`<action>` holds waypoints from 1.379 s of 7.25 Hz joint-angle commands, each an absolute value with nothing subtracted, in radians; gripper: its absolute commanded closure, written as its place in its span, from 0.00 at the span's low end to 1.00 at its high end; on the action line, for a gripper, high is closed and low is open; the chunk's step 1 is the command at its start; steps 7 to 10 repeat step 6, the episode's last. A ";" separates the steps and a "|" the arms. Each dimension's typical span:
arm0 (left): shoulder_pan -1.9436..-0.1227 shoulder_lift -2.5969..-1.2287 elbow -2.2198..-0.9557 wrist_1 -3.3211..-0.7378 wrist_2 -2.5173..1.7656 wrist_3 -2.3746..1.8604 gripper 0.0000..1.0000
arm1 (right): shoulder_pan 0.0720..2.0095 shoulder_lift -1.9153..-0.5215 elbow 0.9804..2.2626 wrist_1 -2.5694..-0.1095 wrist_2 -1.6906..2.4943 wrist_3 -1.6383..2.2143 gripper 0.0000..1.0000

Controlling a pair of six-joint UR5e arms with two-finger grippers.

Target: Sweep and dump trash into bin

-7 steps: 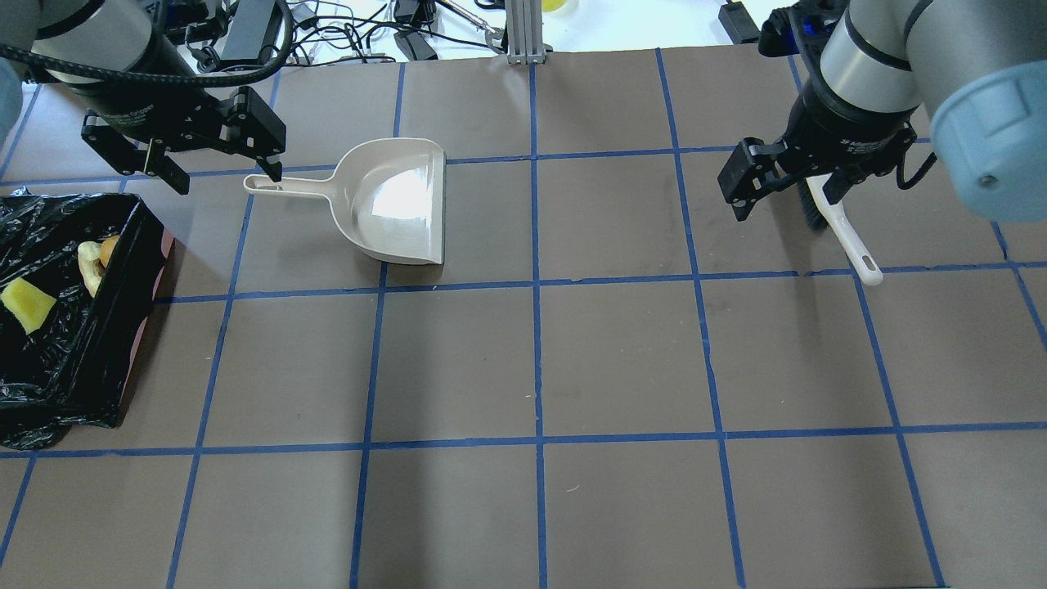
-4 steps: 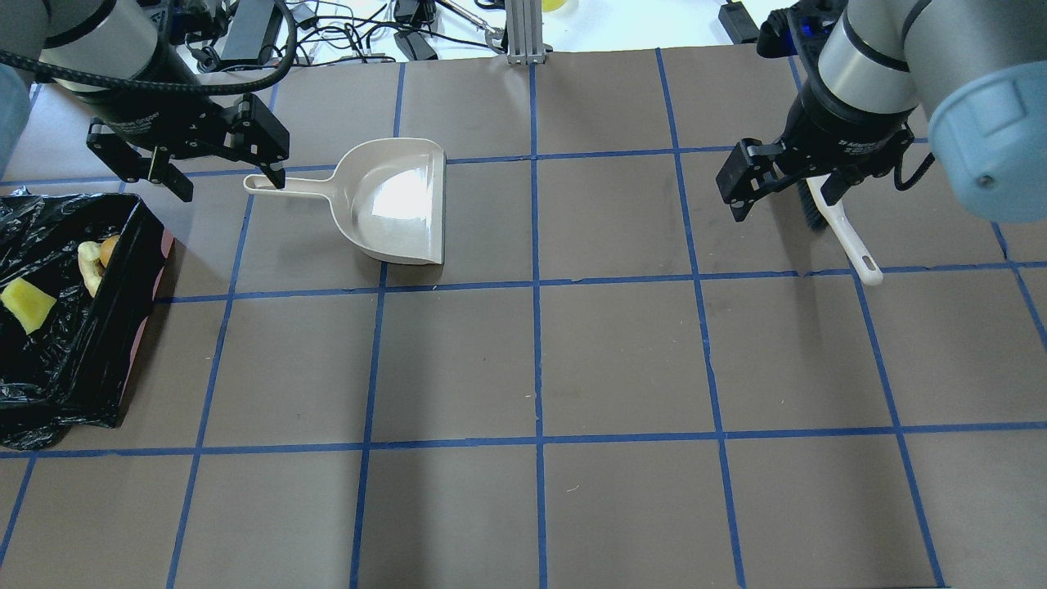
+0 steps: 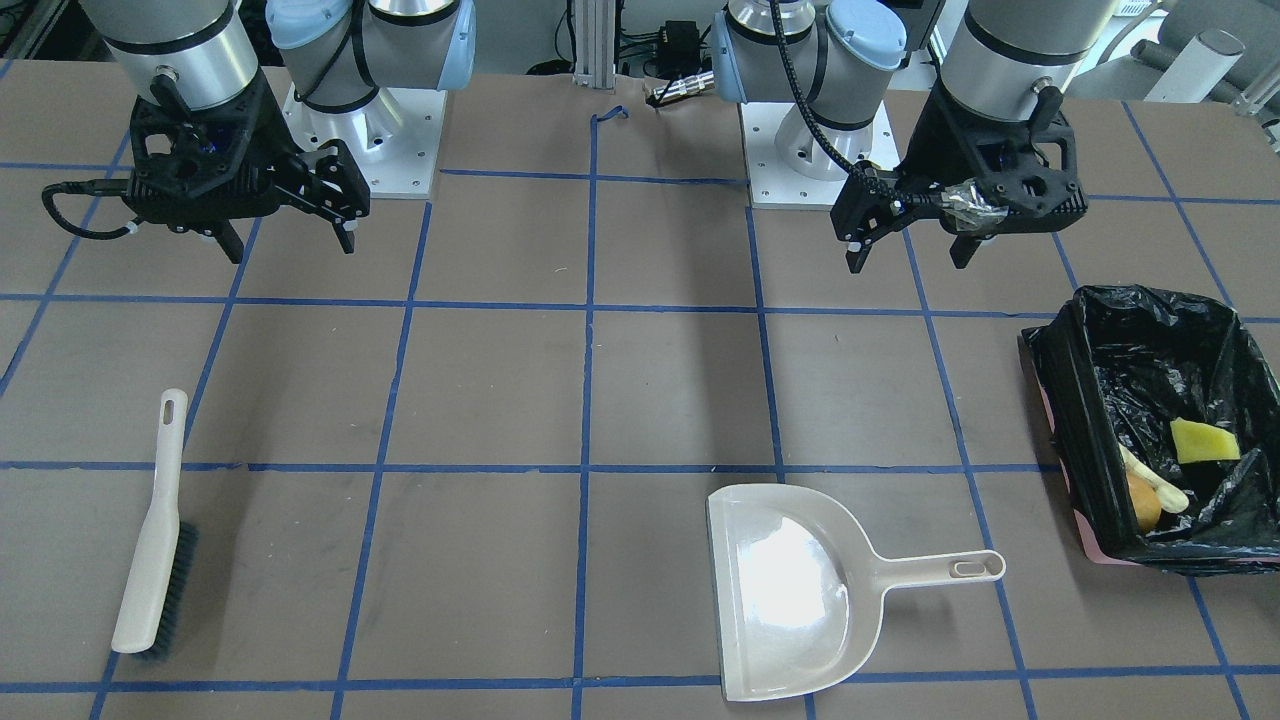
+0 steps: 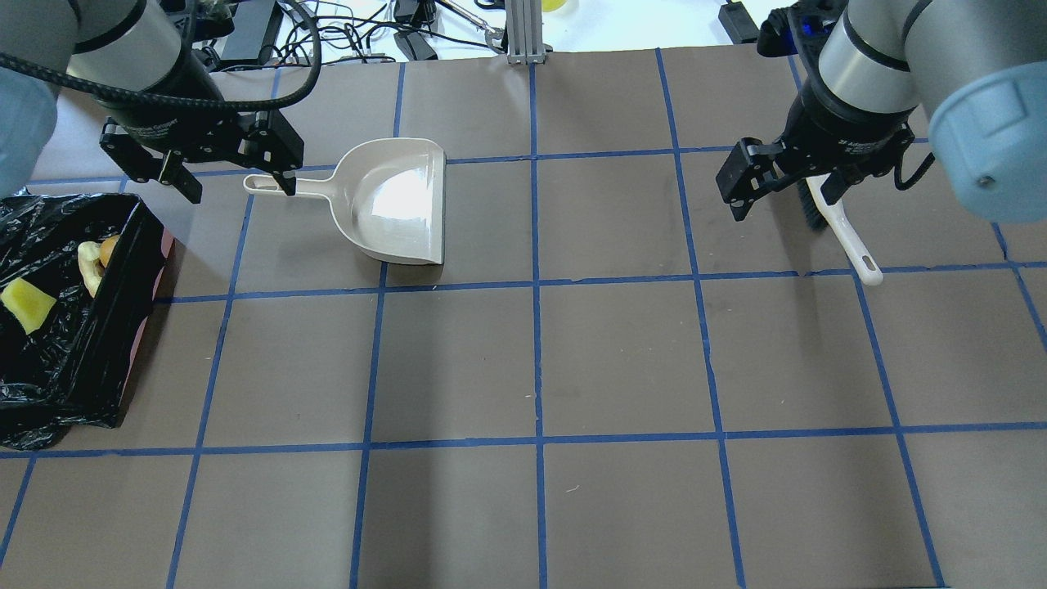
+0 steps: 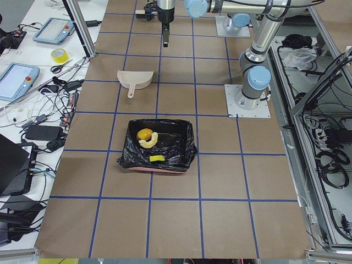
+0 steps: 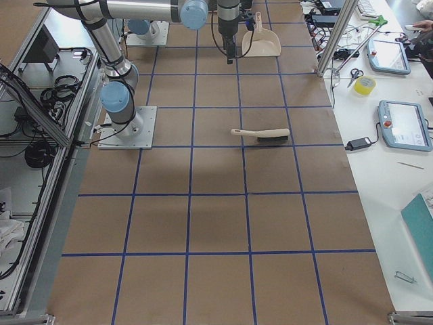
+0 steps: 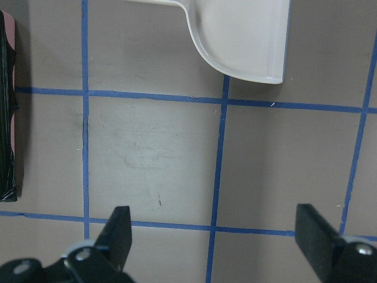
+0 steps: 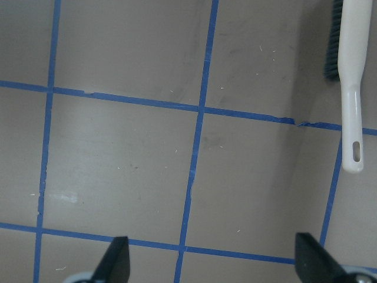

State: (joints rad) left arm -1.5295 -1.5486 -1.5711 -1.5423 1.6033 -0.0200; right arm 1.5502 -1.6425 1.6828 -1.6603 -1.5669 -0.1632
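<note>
The bin (image 4: 123,327) (image 3: 1075,420), lined with a black bag, stands at the table's left end. Inside lie the trash pieces: a yellow wedge (image 4: 26,304) (image 3: 1203,441), a golden-brown lump (image 3: 1143,503) and a tan croissant (image 4: 88,266). My left gripper (image 4: 240,190) (image 3: 908,260) hangs open and empty above the table, on my side of the beige dustpan. My right gripper (image 4: 785,204) (image 3: 290,250) is open and empty too, raised beside the white-handled brush (image 4: 842,233) (image 3: 155,530), which lies flat on the table.
The dustpan (image 7: 241,35) lies flat with nothing in it, its mouth turned away from the bin. The brush (image 8: 353,71) shows at the right wrist view's upper right. Cables and devices crowd the far table edge (image 4: 343,33). A metal post (image 4: 523,33) stands at the far middle.
My left gripper has shifted slightly to the right. The right gripper has barely moved. Both stay open.
</note>
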 commanded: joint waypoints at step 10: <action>-1.525 -1.566 -1.560 -1.542 1.594 -0.009 0.00 | 1.551 -1.641 1.683 -1.669 -1.569 -0.163 0.00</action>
